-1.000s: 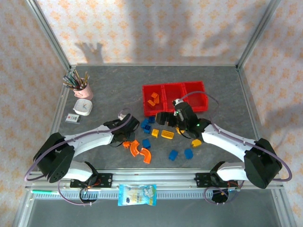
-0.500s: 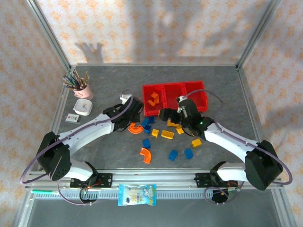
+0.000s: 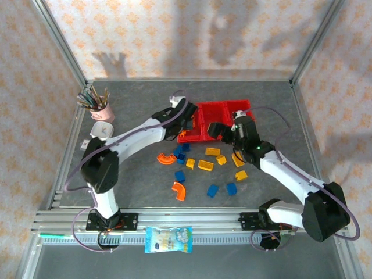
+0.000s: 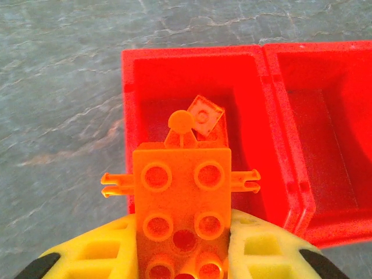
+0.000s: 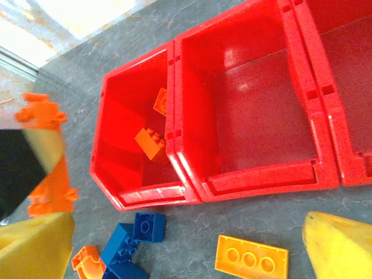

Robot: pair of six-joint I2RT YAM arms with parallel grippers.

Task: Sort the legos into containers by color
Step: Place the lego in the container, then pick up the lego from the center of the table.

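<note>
At far left a pink cup [image 3: 100, 104] of pencils stands on the grey table [image 3: 133, 99], well apart from the work. The left gripper [image 3: 187, 120] reaches across to the left end of the red containers [image 3: 224, 110]. In the left wrist view its yellow fingers [image 4: 96, 258] are clamped on a studded orange lego [image 4: 181, 186], held above the leftmost compartment [image 4: 192, 51]. Two more orange bricks [image 5: 152, 144] lie inside that compartment; the middle compartment [image 5: 256, 110] holds nothing. Just right of it, the right gripper [image 3: 216, 131] hovers at the near edge of the containers with its jaws spread wide apart and nothing between them. The right wrist view shows a flat yellow brick [image 5: 251, 254] on the table below it. The remaining legos [image 3: 205, 165], orange, yellow and blue, lie scattered on the table in front of the containers.
</note>
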